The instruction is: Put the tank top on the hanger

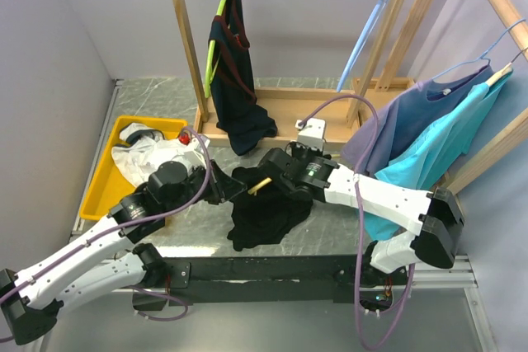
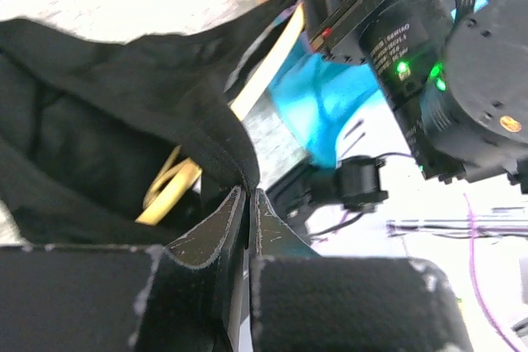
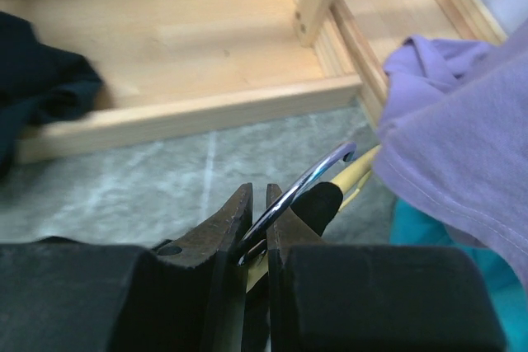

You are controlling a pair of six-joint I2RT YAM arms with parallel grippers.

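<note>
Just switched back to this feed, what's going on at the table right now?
The right gripper is clamped on the metal hook of the yellow hanger, holding it over the black tank top that lies heaped near the front of the table. The left gripper pinches a strap edge of the top, and the hanger's bar runs under that fabric. The top is not yet hanging properly on the hanger.

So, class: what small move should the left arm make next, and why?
Probably draw the tank top a little further along the hanger. The left claw seems to pinch the top's edge, the hanger pokes only partway inside, the right claw grips its metal hook, and most of the fabric lies bunched on the table.
</note>
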